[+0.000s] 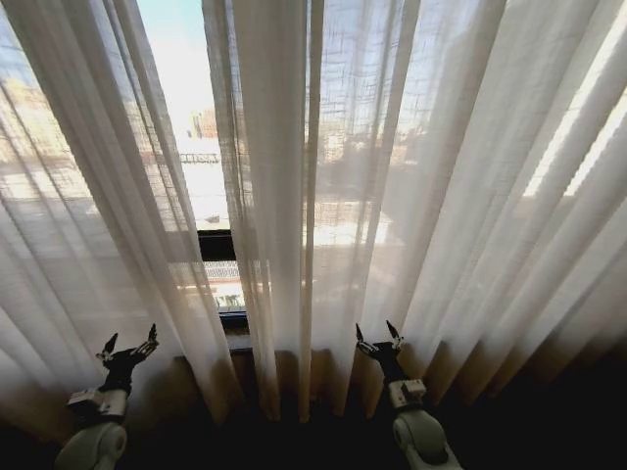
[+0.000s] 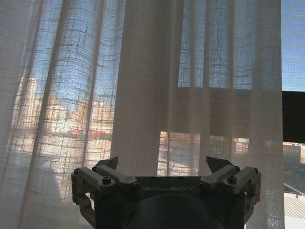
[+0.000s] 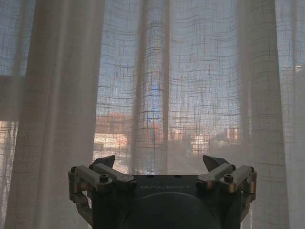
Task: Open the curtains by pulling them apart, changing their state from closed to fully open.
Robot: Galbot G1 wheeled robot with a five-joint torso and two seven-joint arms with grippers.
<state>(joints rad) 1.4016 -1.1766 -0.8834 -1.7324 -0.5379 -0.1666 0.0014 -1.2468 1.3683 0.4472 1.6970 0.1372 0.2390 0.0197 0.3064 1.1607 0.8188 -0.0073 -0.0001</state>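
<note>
Two sheer white curtains hang before me. The left curtain [image 1: 88,196] and the right curtain [image 1: 392,176] leave a narrow gap of bare window [image 1: 186,108] between them. Low at the left, my left gripper [image 1: 129,348] stands open, just short of the left curtain's folds [image 2: 143,95]. My right gripper [image 1: 379,339] is open too, low at centre-right, facing the right curtain's pleats [image 3: 152,95]. Neither holds any fabric. In both wrist views the spread fingers [image 2: 107,167] [image 3: 107,164] frame fabric beyond them.
A black window frame bar [image 1: 217,245] crosses the gap, with the sill [image 1: 235,328] below it. The same dark bar [image 2: 293,117] shows at the edge of the left wrist view. City buildings lie outside. The floor at the bottom is dark.
</note>
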